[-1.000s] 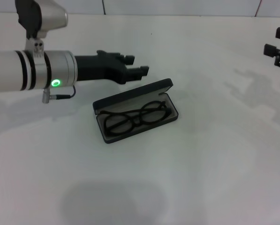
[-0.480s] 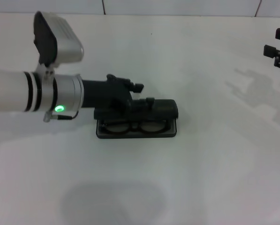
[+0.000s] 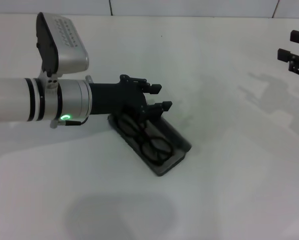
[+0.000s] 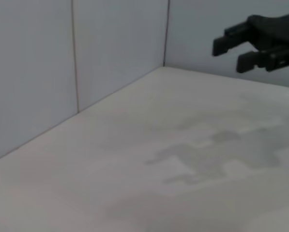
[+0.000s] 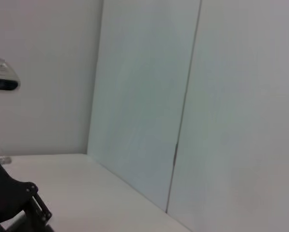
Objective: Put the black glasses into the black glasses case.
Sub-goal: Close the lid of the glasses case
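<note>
Black glasses point(image 3: 148, 138): already inside the black glasses case point(image 3: 175, 156), mid-desk point(image 3: 229, 190); case apparently unshut, closing likely remains; left gripper point(image 3: 157, 98) over its far-left end, jaws released; right gripper point(image 3: 293, 52) parked at the desk's right edge, jaws parted.

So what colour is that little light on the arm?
Green, clearest in the head view.
</note>
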### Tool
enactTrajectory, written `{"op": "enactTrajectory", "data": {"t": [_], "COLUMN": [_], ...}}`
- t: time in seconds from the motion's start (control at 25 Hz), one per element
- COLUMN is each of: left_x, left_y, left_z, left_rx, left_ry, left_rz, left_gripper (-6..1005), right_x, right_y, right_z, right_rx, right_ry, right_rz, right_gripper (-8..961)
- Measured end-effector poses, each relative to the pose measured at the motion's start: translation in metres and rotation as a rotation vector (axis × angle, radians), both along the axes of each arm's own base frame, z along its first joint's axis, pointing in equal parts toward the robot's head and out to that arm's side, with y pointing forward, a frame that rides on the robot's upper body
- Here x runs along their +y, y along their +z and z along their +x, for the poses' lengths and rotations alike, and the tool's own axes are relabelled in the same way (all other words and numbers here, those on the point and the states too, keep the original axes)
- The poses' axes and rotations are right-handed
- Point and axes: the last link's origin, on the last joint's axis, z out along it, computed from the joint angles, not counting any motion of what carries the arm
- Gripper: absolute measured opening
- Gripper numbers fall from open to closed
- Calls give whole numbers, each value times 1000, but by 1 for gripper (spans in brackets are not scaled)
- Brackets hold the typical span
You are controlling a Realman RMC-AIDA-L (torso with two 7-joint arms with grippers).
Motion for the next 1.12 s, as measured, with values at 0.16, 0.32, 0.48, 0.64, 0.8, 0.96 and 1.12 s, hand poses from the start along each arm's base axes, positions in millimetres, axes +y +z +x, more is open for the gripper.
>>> {"op": "enactTrajectory", "data": {"t": [0.16,0.32,0.48,0.64,0.8,0.96,1.12], "left_x": [-3,-3,0,1,2,1,-1], "left_y": [-4,-4,-5,-8,-9,-9,-9], "left_z": [-2,-4,-11,-16,-18,-20,-22], "left_rx": [22,34,58,74,79,79,82], "left_ry": [-15,-14,9,34,42,47,52], "left_rz": [-11,-10,12,21,23,23,21], "left_gripper": [526,533,541,548,556,563,570], "right_x": [2,4,5,6,7,8,8], "right_y": [0,0,0,0,-2,-3,-3], "right_z": [0,0,0,-1,-1,-2,-2], "right_rx": [-6,-12,-15,-21,-31,-39,-43], "right_ry": [-1,-8,-8,-8,-7,-5,-5], "right_rz": [2,11,13,11,6,0,-3], "right_gripper": [473,473,473,473,473,473,474]}}
